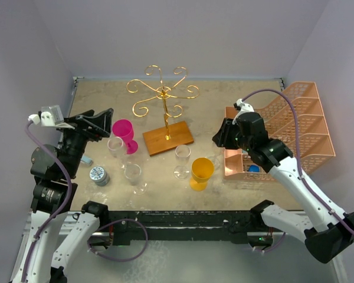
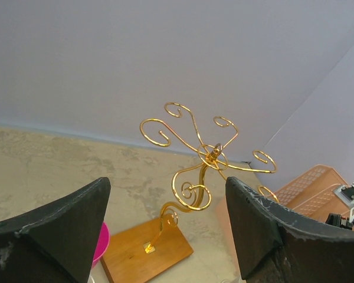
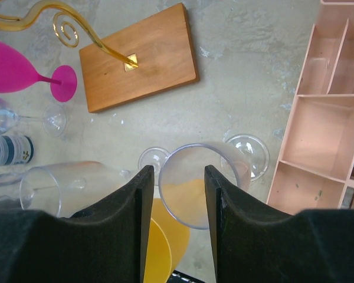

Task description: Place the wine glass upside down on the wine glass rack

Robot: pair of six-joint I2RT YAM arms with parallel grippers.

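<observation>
1. Nearest to us, the right fingers (image 3: 177, 171) hang above the surface (image 1: 236, 97). They're parted partway and there's nothing in them.
2. Right below that gap is the wine glass (image 3: 192, 188), standing upright on its foot just beside a yellow goblet (image 1: 202, 173), on the near side of the rack's wooden base. There are several clear glasses out here, but the fingers line up over this rim, so we reckon it's the one. The rim looks wider than the gap.
3. Handling-wise it's clear and thin-walled, so we'd guess it's light, rigid, slick and easy to chip. We can't tell if it's real glass or plastic. It's tall on a skinny stem, so a sideways nudge could tip it into the goblet.
4. For the grab, we'd go gently across the bowl, or on the stem right under it. We'd leave the foot free, since that's the bit that has to slide into a scroll once the glass is flipped.
5. Further left there are other clear glasses (image 1: 115, 145), a small tin (image 1: 99, 175) and a pink goblet (image 1: 124, 131).
6. The left fingers (image 2: 167, 188) are spread wide and empty, pointing at the rack.
7. Farthest back is the wine glass rack (image 1: 164, 92), all gold wire curls with nothing hanging on it yet. A pink tray organizer (image 1: 295, 124) sits off to the right.
</observation>
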